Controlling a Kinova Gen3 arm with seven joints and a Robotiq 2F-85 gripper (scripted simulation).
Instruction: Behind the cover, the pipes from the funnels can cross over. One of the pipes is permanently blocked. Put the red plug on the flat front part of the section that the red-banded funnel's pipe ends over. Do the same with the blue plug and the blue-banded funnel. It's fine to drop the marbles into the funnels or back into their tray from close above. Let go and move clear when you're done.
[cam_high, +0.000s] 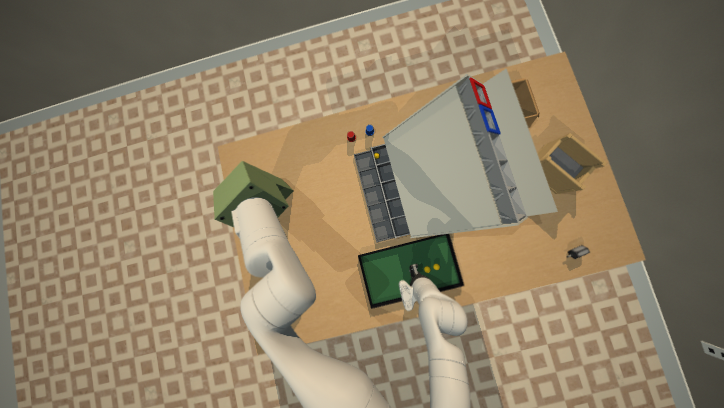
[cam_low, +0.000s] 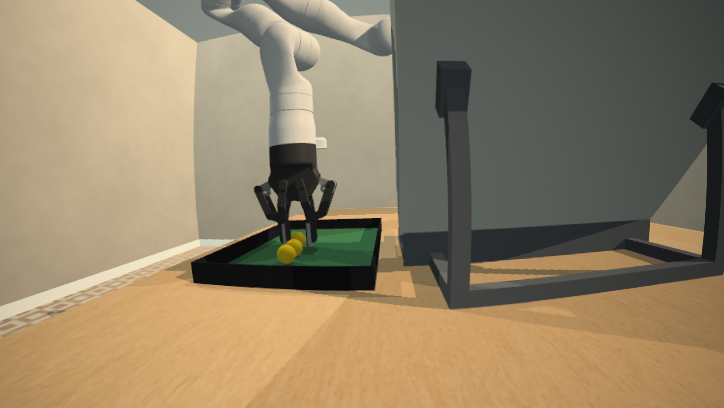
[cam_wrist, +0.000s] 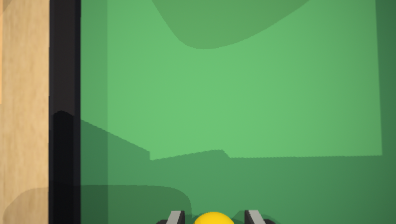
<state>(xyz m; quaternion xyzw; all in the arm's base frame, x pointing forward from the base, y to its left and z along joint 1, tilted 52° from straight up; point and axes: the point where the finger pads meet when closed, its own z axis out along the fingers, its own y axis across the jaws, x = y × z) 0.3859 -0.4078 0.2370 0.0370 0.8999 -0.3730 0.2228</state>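
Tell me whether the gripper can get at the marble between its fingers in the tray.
Probably yes: the gripper is down in the green tray, fingers either side of a yellow marble, nothing between them.

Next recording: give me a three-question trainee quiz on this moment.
1. True or false: the red plug and blue plug already stand on the grey sectioned tray.
2. Where is the gripper? A, above the funnels. B, down in the green tray, fingers either side of a marble. C, beside the plugs.
3. Fill in: the exterior view shows ___ yellow marbles in the green tray.

Key: 1 false, both plugs stand on the table beside it. 2 B. 3 three.
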